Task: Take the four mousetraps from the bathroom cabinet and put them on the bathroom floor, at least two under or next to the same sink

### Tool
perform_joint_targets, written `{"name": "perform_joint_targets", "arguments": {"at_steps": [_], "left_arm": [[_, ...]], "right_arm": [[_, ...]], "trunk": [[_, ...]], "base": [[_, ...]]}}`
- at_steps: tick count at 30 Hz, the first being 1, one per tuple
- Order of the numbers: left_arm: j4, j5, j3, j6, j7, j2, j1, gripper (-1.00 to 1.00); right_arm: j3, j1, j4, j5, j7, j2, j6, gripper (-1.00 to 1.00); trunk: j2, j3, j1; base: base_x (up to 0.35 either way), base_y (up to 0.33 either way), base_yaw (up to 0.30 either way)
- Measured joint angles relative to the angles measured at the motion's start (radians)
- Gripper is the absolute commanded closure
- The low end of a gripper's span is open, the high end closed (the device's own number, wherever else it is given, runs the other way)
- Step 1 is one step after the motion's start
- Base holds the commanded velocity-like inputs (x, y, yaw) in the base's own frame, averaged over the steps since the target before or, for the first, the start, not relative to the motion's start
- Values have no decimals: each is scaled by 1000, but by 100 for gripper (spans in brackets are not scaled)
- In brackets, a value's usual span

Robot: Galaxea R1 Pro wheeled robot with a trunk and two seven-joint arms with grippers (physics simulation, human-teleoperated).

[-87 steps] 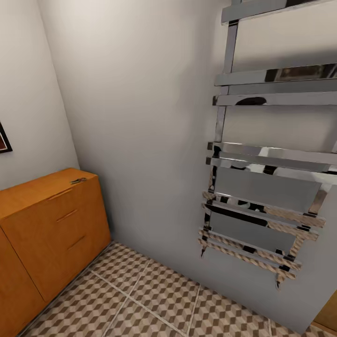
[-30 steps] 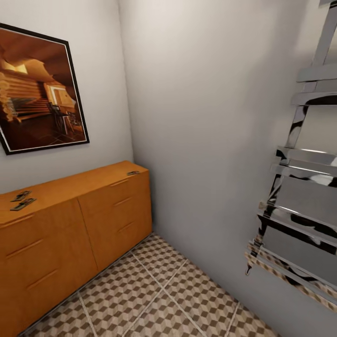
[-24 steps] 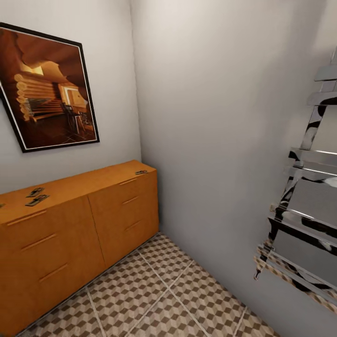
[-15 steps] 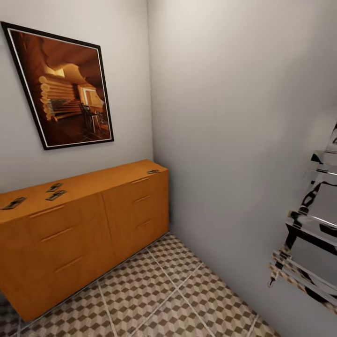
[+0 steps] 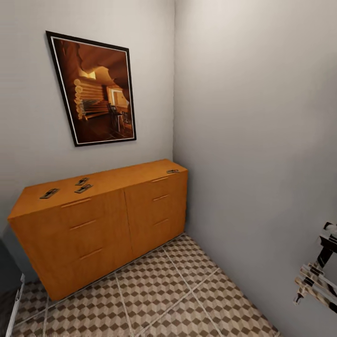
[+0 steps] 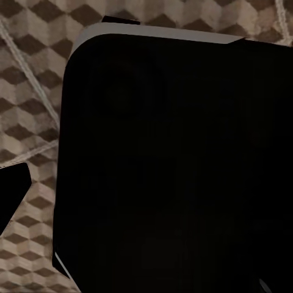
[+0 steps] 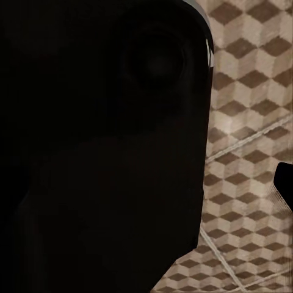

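You're facing the cabinet [image 5: 98, 220] against the far-left wall, with all 4 mousetraps on its top: 3 toward the left end [image 5: 49, 193] [image 5: 82, 181] [image 5: 84, 188] and 1 at the far right corner [image 5: 172, 171]. Dark housing blocks both wrist views above the bathroom floor [image 5: 187, 299], so I cannot tell how either pincer stands. The traps look thin; a shallow pinch could skid them off the edge.

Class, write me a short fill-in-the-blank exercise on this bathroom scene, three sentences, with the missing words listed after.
1. ____ mousetraps lie on top of the cabinet.
2. A framed picture hangs on the wall ____ the cabinet.
3. The lone mousetrap lies at the cabinet end nearest the room's ____.

Missing words: four; above; corner
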Motion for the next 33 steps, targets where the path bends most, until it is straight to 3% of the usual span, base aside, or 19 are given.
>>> {"name": "perform_joint_targets", "arguments": {"at_steps": [33], "left_arm": [[0, 0, 1, 0, 0, 0, 0, -100]], "right_arm": [[0, 0, 0, 0, 0, 0, -7, -100]], "trunk": [[0, 0, 0]], "base": [[0, 0, 274]]}}
